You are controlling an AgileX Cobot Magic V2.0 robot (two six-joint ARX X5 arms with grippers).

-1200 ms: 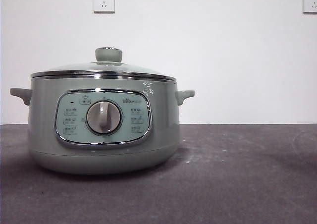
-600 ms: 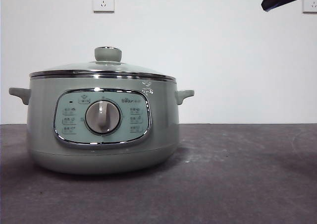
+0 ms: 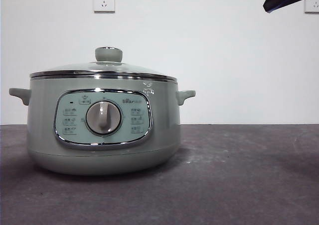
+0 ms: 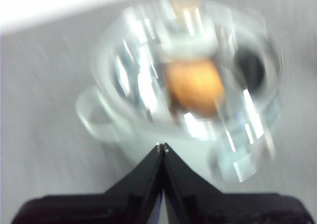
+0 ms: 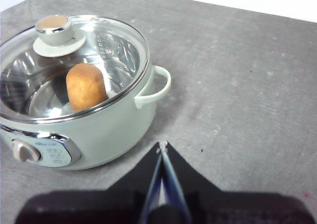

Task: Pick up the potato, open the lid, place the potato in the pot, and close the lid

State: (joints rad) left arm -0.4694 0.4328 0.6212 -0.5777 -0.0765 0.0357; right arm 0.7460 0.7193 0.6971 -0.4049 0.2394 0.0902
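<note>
From my station, the potato [image 5: 86, 86] already lies inside the pot [image 3: 102, 123] at the worktop's [image 3: 239, 175] left, and the lid [image 3: 104, 68] sits on its rim. I judge little can go wrong now: a careless retreat could clip the knob or the right handle and shift the lid. The left end effector [image 4: 162, 147] hovers short of the pot, clenched and empty, its view blurred; the right end effector [image 5: 162, 145], likewise clenched on nothing, hangs right of the pot. Count: one potato, one lid, one pot, two end effectors.
</note>
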